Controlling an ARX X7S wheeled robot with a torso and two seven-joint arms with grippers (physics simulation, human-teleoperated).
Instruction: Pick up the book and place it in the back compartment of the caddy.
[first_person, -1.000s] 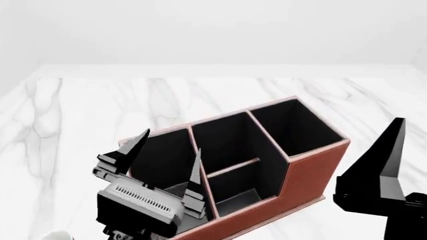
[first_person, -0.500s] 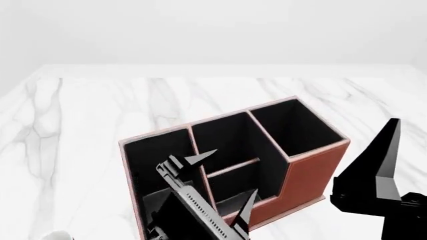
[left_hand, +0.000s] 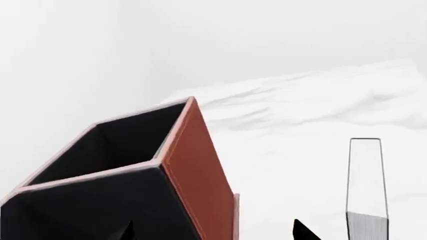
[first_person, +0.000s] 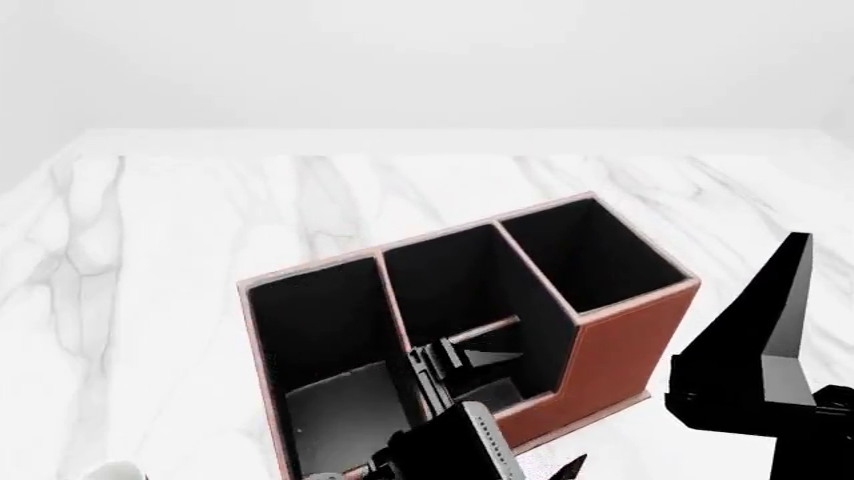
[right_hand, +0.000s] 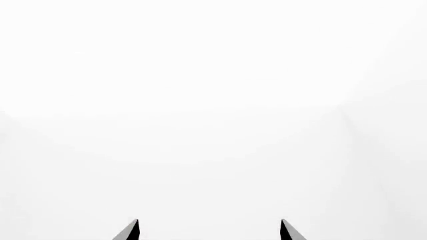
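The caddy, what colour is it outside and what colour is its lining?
The caddy is reddish-brown outside with black lining; the head view shows it best.

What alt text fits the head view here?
A reddish-brown caddy with black-lined cells sits on a white marble table. The left gripper, open, hangs over the caddy's near edge; the right gripper rises at the right.

Leather-look reddish-brown caddy (first_person: 627, 340) with matt black lining, glossy white marble table (first_person: 160, 250)
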